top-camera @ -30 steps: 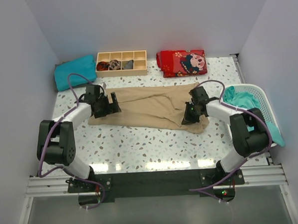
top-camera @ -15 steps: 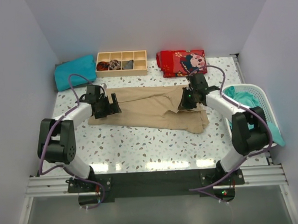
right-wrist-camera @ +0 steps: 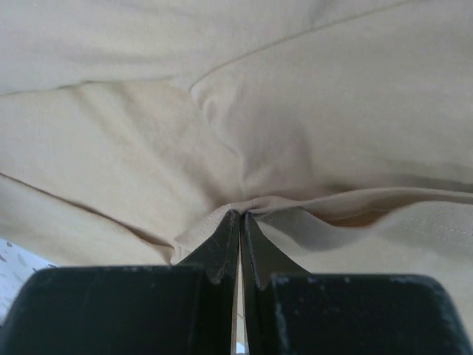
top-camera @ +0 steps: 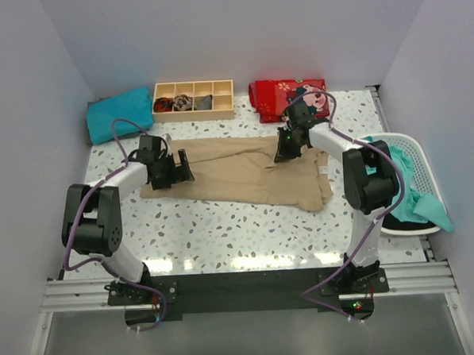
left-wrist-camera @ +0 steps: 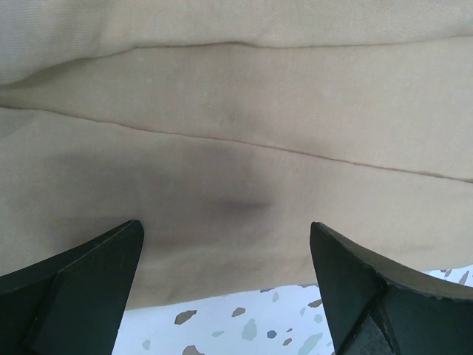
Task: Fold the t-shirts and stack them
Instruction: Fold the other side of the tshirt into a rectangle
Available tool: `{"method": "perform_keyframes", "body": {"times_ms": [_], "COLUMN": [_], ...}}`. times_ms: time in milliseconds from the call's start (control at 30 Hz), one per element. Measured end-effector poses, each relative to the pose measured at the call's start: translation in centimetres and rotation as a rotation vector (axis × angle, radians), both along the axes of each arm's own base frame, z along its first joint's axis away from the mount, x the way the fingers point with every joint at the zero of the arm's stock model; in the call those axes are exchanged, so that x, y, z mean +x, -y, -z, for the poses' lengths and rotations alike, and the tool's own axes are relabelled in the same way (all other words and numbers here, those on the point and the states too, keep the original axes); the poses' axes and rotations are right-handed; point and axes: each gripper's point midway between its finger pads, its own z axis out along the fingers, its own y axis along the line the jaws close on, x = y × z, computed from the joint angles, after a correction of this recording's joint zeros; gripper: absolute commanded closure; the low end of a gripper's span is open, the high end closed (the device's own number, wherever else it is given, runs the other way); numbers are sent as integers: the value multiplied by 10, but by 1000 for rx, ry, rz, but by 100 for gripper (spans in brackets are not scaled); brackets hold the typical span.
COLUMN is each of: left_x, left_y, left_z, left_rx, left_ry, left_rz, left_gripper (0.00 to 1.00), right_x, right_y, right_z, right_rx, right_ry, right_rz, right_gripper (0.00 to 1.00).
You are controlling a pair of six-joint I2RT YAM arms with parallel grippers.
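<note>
1. Since a second ago, seen from above, the right gripper (top-camera: 285, 149) has swung from the near right part of the tan-beige soft cloth t-shirt (top-camera: 237, 176) to its far edge. The shirt lies spread on the speckled white table (top-camera: 224, 226).
2. Left wrist: the left gripper (left-wrist-camera: 225, 237) gapes wide, released, just above the shirt's near hem.
3. Right wrist: the right gripper (right-wrist-camera: 240, 216) is clenched, pinching a pucker of the shirt.

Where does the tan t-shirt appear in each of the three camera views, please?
Top external: the tan t-shirt lies spread across mid-table.
Left wrist: the tan t-shirt fills the frame above the open left tool.
Right wrist: the tan t-shirt fills the frame, a fold pinched in the shut right tool.
Shared landmark: the speckled table, seen at the bottom of both wrist views.
</note>
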Motion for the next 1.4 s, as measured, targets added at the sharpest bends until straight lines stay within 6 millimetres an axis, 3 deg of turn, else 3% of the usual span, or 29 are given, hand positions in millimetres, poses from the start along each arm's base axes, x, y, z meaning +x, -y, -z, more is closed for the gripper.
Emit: {"method": "perform_keyframes", "body": {"times_ms": [333, 367, 400, 600, 767, 933, 1033, 1200, 1400], "left_x": [1, 2, 2, 5, 6, 5, 10, 21, 17], "left_y": [1, 1, 2, 5, 7, 20, 36, 59, 70], "left_z": [1, 1, 1, 1, 0, -3, -11, -18, -8], "left_rx": [-4, -6, -7, -22, -27, -39, -55, -73, -84], "left_ry": [1, 3, 4, 14, 21, 30, 52, 93, 68], "left_rz": [3, 3, 4, 13, 20, 52, 93, 147, 178], "left_gripper": [0, 0, 0, 0, 0, 0, 0, 0, 0], "right_x": [22, 23, 24, 32, -1, -30, -42, -80, -106], "right_y": [-12, -13, -15, -18, 19, 69, 95, 125, 130], "right_z": [-20, -22, -24, -21, -10, -47, -57, -25, -3], "right_rx": [-4, -4, -3, -38, -191, -320, -335, -369, -364], "right_ry": [54, 57, 59, 63, 34, 109, 132, 34, -38], "right_rz": [-21, -22, -25, -38, 29, 140, 207, 259, 248], "right_gripper": [98, 90, 64, 44, 35, 34, 34, 34, 36]}}
